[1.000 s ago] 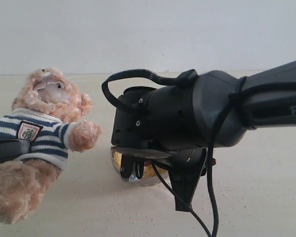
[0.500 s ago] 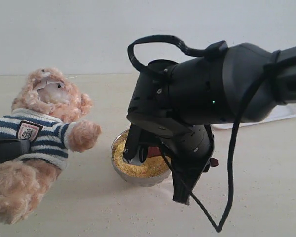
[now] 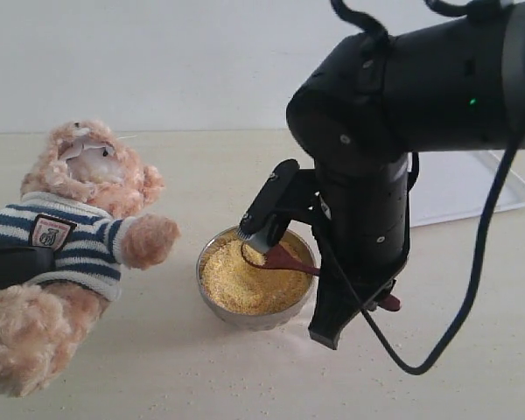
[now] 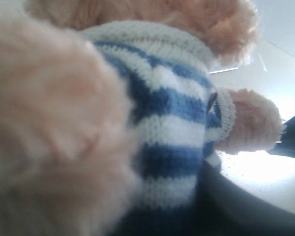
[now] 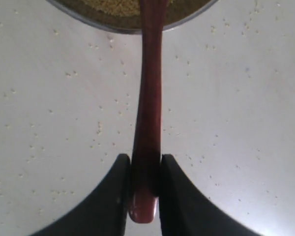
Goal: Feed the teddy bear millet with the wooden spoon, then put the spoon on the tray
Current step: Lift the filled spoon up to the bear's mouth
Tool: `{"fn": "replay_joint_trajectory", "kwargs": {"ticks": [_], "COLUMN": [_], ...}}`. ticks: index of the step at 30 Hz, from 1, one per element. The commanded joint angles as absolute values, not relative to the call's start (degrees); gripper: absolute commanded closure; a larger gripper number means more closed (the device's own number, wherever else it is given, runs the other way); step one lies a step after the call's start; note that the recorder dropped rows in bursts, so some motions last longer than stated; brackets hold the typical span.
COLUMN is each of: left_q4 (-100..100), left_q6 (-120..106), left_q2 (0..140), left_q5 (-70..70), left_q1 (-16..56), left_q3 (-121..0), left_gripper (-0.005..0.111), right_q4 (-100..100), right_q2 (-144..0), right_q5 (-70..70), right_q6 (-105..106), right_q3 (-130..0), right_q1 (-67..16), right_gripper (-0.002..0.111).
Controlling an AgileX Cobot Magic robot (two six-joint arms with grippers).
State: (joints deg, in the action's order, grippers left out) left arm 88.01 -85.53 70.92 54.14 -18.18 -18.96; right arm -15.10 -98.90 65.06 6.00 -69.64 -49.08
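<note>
The teddy bear leans at the left in its striped shirt. My left gripper is shut on its body, and one dark finger shows beside the shirt. A steel bowl at the centre holds the yellow millet. The wooden spoon lies with its oval end on the millet and its handle running out over the bowl's rim. My right gripper is shut on the handle close to its tip, and my right arm hides most of that grip in the exterior view.
The white tray lies at the back right, partly behind the right arm. Loose grains are scattered on the tabletop around the bowl. A black cable hangs in a loop from the right arm.
My right arm has risen and swung to the right, uncovering the bowl and the spoon in the millet. The bear and the left gripper have not moved.
</note>
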Motion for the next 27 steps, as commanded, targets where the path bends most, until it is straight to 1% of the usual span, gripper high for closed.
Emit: {"fn": "replay_joint_trajectory", "kwargs": {"ticks": [1, 12, 27], "left_q4": [88.9, 88.9, 88.9], "left_q6": [-85.7, -85.7, -85.7], "left_q2": [70.5, 70.5, 70.5], "left_q5": [55.4, 55.4, 55.4], "left_q1": [-18.3, -18.3, -18.3], "left_q3": [-18.9, -18.9, -18.9], "left_gripper": [0.102, 0.102, 0.102], "right_q4": [-9.3, 0.0, -0.9], "right_q2": [-95.2, -92.7, -88.4], "right_q5": [63.8, 64.7, 70.0], "right_q6": [8.5, 10.9, 12.9], "right_q3": [-70.0, -69.8, -70.1], "right_q1": [-48.5, -48.4, -47.9], "right_gripper": [0.108, 0.108, 0.108]}}
